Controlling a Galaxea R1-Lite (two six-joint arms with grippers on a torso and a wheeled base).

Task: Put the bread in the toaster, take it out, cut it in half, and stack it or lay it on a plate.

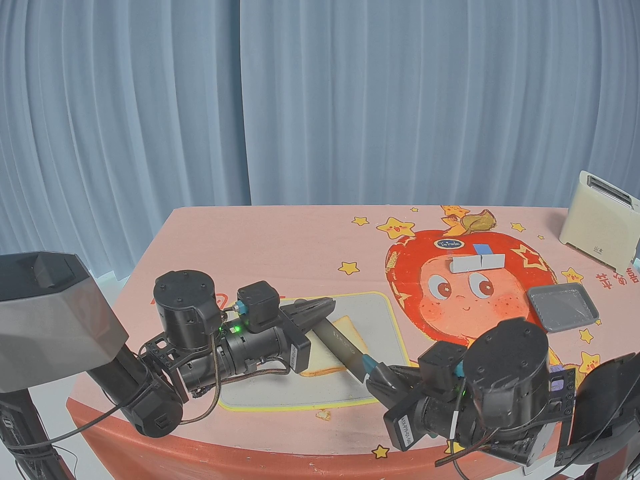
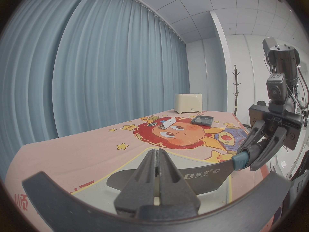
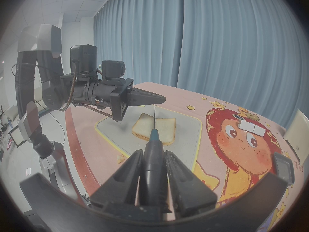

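Probable step: cutting. Bread lies on the mat. Right gripper clamps the knife above the mat; blade contact unclear. Left gripper hovers over the mat, jaws together. Next: press down centrally.

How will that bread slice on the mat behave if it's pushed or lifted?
Thin and soft-looking, the bread slice probably sags when lifted by one edge. Lying flat on the smooth mat, it likely slides if pushed.
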